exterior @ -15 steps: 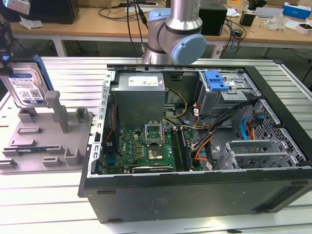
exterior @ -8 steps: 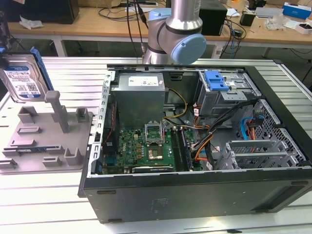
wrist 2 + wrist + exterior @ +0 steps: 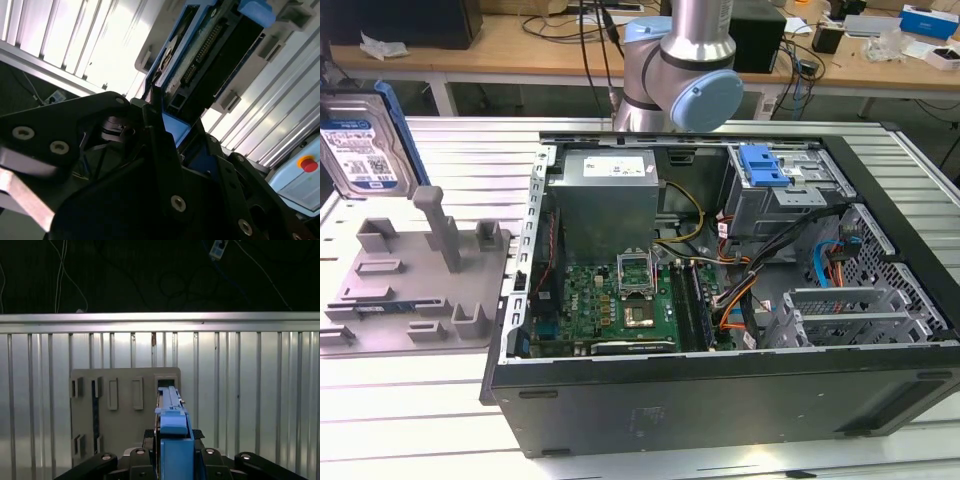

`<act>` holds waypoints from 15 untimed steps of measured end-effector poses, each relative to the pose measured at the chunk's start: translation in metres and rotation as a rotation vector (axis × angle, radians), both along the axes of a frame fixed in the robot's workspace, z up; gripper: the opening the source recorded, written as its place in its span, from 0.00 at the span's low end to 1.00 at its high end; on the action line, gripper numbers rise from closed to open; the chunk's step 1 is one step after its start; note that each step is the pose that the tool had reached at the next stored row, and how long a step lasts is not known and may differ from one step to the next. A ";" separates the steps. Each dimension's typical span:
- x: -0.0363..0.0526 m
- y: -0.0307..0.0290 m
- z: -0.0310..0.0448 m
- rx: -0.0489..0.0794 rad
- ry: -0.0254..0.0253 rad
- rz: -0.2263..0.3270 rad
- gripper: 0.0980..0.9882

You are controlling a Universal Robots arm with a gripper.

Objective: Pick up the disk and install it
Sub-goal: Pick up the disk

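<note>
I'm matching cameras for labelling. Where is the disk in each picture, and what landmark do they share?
Exterior view: disk stands on edge at the exterior view's far left, above the grey holder.
Second wrist view: disk, circuit side showing, reaches out from between the jaws.
First wrist view: disk edge-on between the jaws, before the grey holder.
Shared landmark: the ribbed metal table.

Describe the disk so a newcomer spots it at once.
At the exterior view's left, beside the open case, lies a grey tray. Above its far corner the disk stands upright: silvery, white-and-blue label, blue frame, unlike the plain grey pegs below it.
</note>
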State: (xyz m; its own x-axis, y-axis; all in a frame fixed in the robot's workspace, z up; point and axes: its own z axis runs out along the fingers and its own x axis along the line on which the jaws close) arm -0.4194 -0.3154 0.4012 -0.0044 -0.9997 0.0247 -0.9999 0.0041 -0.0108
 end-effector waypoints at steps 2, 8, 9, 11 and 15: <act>0.0000 0.0000 0.0055 0.000 0.0000 0.000 0.30; 0.0000 0.0001 0.0259 0.001 0.0000 0.000 0.30; 0.0000 0.0001 0.0283 0.001 -0.0001 0.000 0.30; 0.0000 0.0000 0.0383 0.002 -0.0001 0.000 0.30; 0.0000 0.0000 0.0515 0.002 0.0000 0.000 0.30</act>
State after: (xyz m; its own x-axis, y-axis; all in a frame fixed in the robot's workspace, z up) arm -0.4194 -0.3153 0.4527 -0.0043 -0.9997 0.0225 -0.9999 0.0041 -0.0108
